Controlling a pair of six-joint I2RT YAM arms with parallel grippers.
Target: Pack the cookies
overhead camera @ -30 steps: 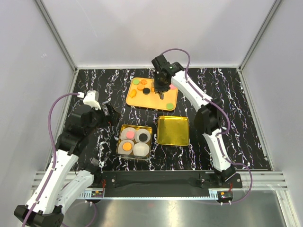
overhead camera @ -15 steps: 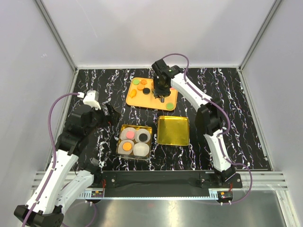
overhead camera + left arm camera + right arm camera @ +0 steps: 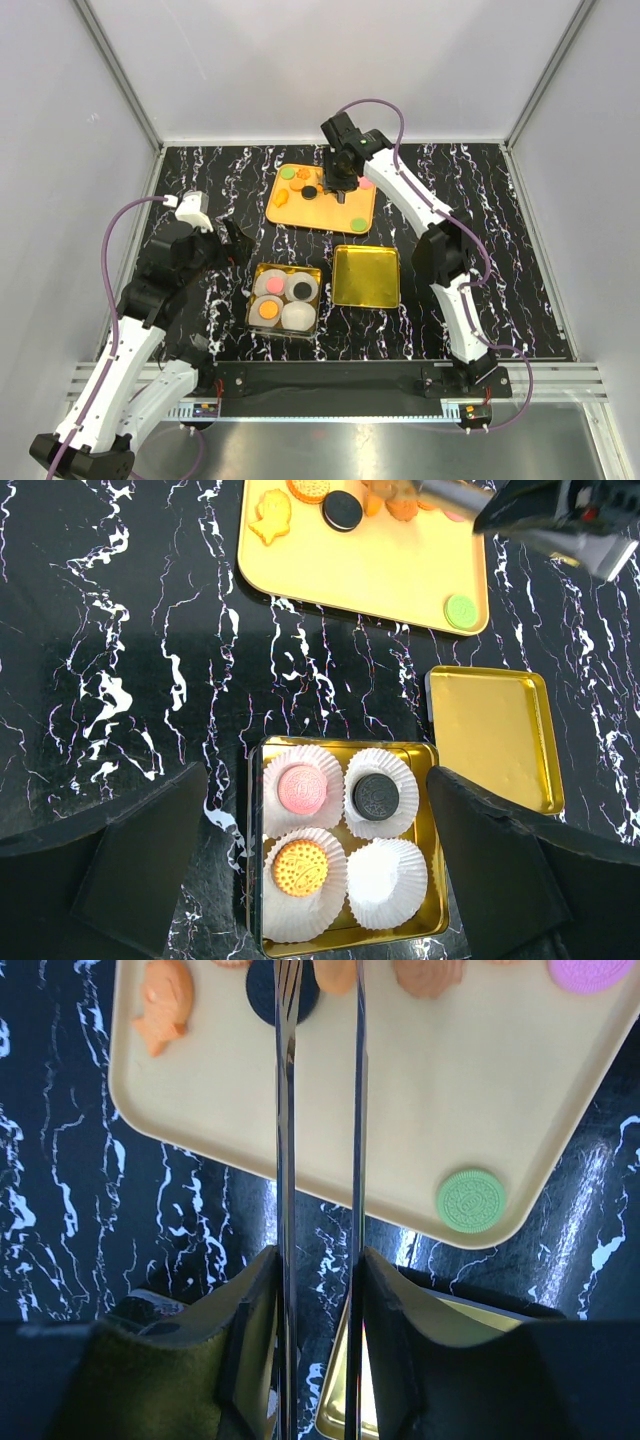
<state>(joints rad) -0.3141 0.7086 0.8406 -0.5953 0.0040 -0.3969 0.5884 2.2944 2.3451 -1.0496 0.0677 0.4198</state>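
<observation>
An orange tray point(image 3: 322, 208) at the back holds loose cookies: green point(image 3: 357, 222), pink point(image 3: 366, 183), black point(image 3: 310, 191) and orange ones point(image 3: 281, 197). My right gripper point(image 3: 340, 182) hovers over the tray, shut on metal tongs point(image 3: 285, 1160). The tong tips reach an orange cookie point(image 3: 335, 972) beside the black one point(image 3: 265, 990) at the frame edge; whether they touch it is cut off. My left gripper point(image 3: 320, 860) is open and empty above a gold box point(image 3: 432, 920). Its paper cups hold a pink cookie point(image 3: 303, 788), a black one point(image 3: 376, 796) and an orange one point(image 3: 300, 867). One cup point(image 3: 388, 880) is empty.
The gold lid point(image 3: 366, 275) lies open side up, right of the box point(image 3: 285, 298), just in front of the tray. The black marbled table is fenced by white walls and metal posts. The right arm stretches along the table's right half.
The right wrist dipped a little toward the near side of the tray, then came back over its far part. The left arm and the box contents have not changed.
</observation>
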